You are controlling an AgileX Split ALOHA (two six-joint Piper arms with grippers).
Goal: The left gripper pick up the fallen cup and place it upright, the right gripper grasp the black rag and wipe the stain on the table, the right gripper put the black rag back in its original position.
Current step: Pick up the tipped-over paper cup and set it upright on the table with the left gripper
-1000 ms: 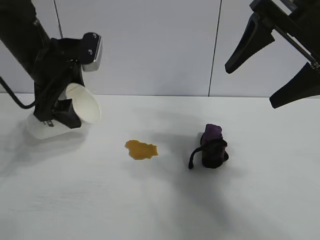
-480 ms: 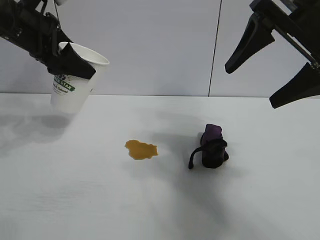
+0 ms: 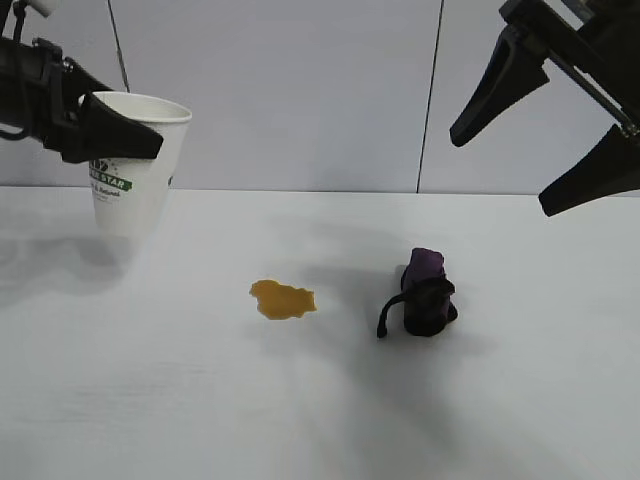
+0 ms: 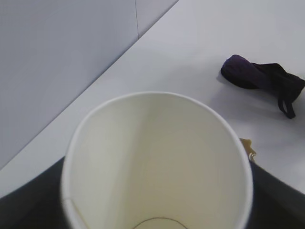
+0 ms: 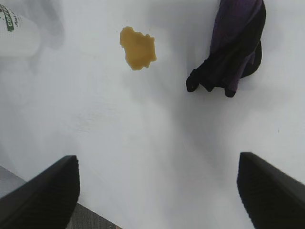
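The white cup (image 3: 133, 180) with green lettering hangs nearly upright at the far left of the table (image 3: 300, 400), mouth up. My left gripper (image 3: 138, 138) is shut on it just below the rim. The left wrist view looks down into its white inside (image 4: 157, 162), with dark fingers (image 4: 28, 205) on either side. Its base is clear of the table. The amber stain (image 3: 282, 299) lies mid-table. Right of it sits the bunched black rag (image 3: 425, 295), with purple folds. My right gripper (image 3: 505, 170) hangs open, high at the upper right and well above the rag (image 5: 238, 43).
A pale panelled wall (image 3: 300, 90) closes off the far side of the table. In the right wrist view the stain (image 5: 138, 47) and the cup (image 5: 14, 31) lie far below the spread fingers (image 5: 52, 191), and the table's near edge (image 5: 86, 214) shows.
The left gripper has lifted the cup from its tilted place low on the table and turned it nearly upright. The right arm, the rag and the stain have not moved.
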